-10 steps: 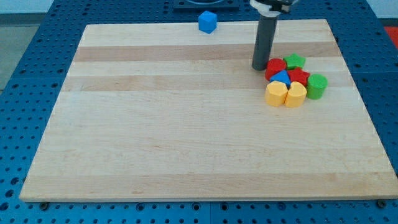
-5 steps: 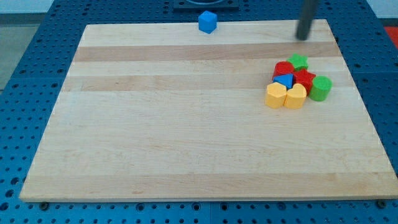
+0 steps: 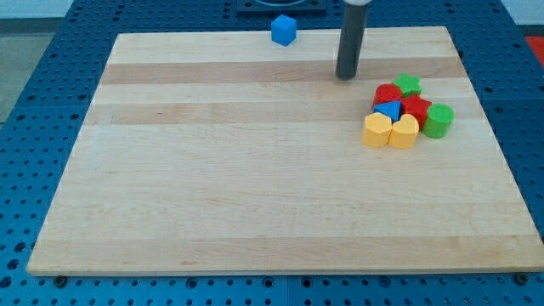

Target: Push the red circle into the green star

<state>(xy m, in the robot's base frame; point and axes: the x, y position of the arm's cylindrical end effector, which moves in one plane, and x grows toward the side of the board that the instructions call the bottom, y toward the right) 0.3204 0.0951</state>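
Note:
The red circle (image 3: pixel 387 93) lies in a tight cluster at the board's right, touching the green star (image 3: pixel 409 84) at its upper right. A blue triangle-like block (image 3: pixel 390 110) and a red star-like block (image 3: pixel 416 106) sit just below them. My tip (image 3: pixel 345 76) is on the board up and left of the red circle, a short gap away, touching no block.
Two yellow blocks (image 3: pixel 376 130) (image 3: pixel 404 131) sit at the cluster's bottom and a green cylinder (image 3: pixel 438 120) at its right. A blue cube (image 3: pixel 284 30) stands at the board's top edge, left of my rod. The wooden board (image 3: pixel 255 170) lies on a blue pegboard.
My tip left the red circle's left side, swung to the top right, then came back left above the cluster. The cluster was nudged slightly to the right.

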